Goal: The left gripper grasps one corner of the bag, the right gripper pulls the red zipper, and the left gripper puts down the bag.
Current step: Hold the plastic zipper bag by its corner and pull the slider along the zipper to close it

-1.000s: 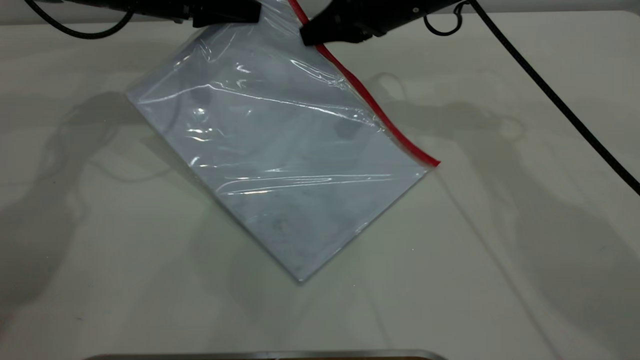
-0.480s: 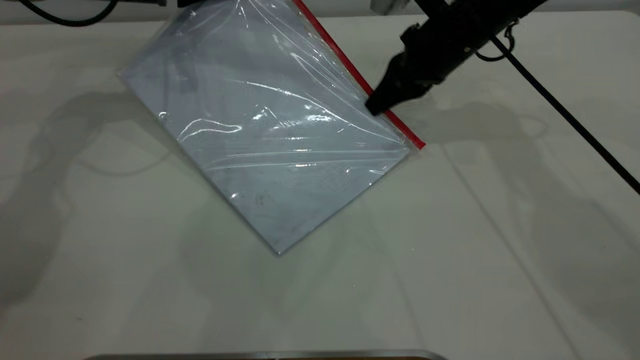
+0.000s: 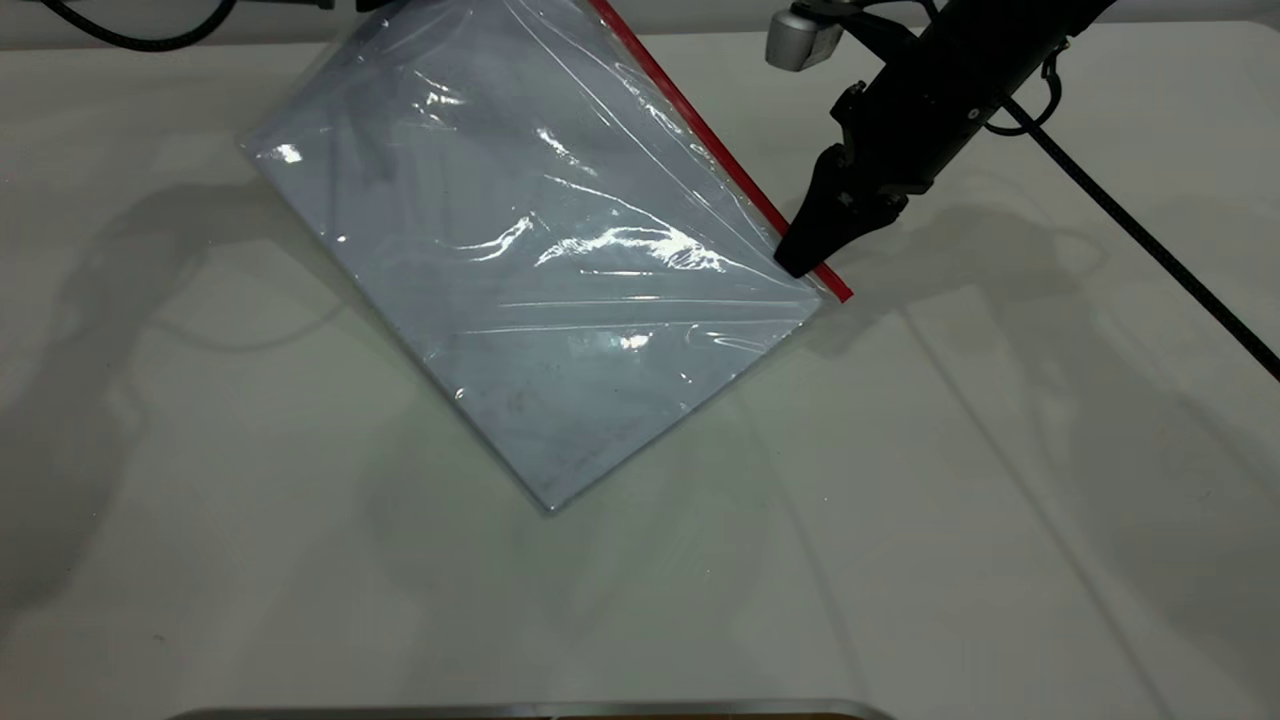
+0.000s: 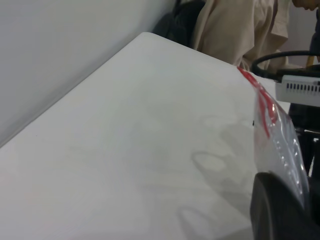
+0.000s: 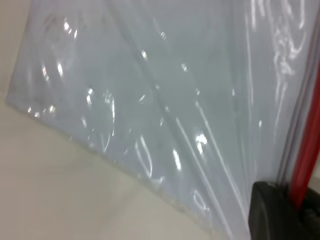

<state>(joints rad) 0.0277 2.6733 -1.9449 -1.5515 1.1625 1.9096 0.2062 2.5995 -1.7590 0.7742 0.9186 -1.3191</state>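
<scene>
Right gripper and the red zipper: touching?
Touching. In the right wrist view the red zipper runs into the right gripper; the exterior view shows its tip on the strip.

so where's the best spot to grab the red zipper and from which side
Judging by its pose, pinch the red zipper across its thin strip, coming from the open table side rather than over the bag. The strip runs along the bag's raised long edge with nothing beside it. The right gripper sits there already, near the lower corner.

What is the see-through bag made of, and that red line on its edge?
The bag looks like thin clear plastic film: glossy, creased, with bright glare streaks. The red zipper seems a stiffer, opaque plastic strip, though that's a guess from its straight, even edge.
</scene>
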